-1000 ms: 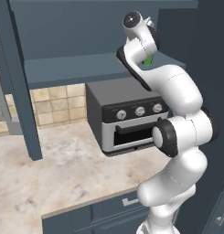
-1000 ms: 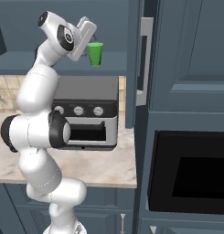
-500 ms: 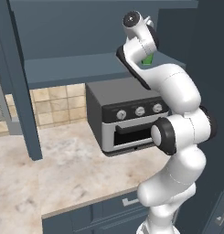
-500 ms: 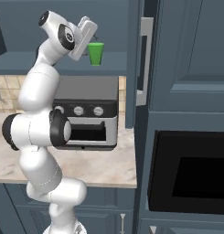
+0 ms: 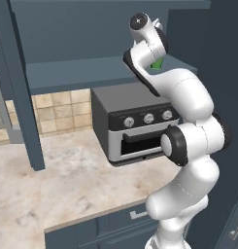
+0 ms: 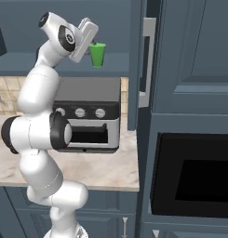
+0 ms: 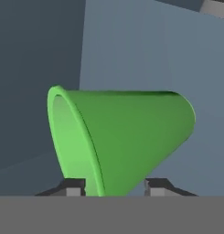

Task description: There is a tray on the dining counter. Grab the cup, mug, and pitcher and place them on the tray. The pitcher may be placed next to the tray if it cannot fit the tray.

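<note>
Dark blue kitchen cabinets surround a marbled beige tabletop (image 5: 67, 180) that carries a grey toaster oven (image 6: 90, 116) with three knobs. Above the oven, on a blue shelf (image 5: 81, 73), stands the cup (image 6: 97, 54), upright, away from the blue back wall. The white arm reaches up to that shelf, and the jaws (image 6: 90, 44) sit at the cup's upper part, just beside its rim. From the hand camera the cup (image 7: 122, 137) appears rolled on its side, wide mouth at the picture's left, with one dark finger tip (image 7: 74, 186) on each side of it near the rim. Whether the tips press the cup's wall is impossible to tell, since their contact is cut off at the picture's bottom. From the left base camera the arm hides nearly all of the cup (image 5: 156, 62). It is a bright green, tapered tumbler without a handle.
</note>
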Tool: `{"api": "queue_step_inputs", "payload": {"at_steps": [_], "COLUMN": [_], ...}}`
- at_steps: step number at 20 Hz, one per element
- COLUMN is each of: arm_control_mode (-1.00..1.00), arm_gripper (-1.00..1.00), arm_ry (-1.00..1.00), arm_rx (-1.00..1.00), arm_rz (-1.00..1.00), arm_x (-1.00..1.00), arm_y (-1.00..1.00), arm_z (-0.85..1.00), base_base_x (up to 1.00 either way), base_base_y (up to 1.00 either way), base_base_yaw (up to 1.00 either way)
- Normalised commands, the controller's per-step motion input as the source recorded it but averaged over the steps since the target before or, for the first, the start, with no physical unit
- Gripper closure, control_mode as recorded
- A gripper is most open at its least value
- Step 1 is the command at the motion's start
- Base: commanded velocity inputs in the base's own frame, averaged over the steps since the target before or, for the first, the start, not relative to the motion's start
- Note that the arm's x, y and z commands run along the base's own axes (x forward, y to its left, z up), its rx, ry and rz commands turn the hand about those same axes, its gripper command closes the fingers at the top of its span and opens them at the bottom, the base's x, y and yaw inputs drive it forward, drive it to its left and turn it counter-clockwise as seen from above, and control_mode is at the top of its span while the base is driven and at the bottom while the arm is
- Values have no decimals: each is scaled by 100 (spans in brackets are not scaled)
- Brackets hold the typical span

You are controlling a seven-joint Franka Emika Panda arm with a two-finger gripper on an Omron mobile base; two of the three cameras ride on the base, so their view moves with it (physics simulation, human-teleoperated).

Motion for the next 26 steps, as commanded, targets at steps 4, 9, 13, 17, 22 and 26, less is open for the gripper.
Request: {"api": "queue_step_inputs", "payload": {"at_steps": [4, 9, 13, 17, 22, 26], "arm_control_mode": [-100, -100, -100, -100, -100, -100], "arm_gripper": [100, 100, 100, 100, 100, 100], "arm_ry": [0, 0, 0, 0, -3, -7], "arm_rx": [0, 0, 0, 0, 0, 1], "arm_rz": [0, 0, 0, 0, -2, -1], "arm_x": [0, 0, -15, -40, -63, -89], "arm_y": [0, -3, 0, 0, 0, 0], "arm_z": [-13, -6, 0, 0, 0, 0], "base_base_x": [0, 0, 0, 0, 0, 0], "base_base_y": [0, 0, 0, 0, 0, 0], "base_base_yaw": [0, 0, 0, 0, 0, 0]}}
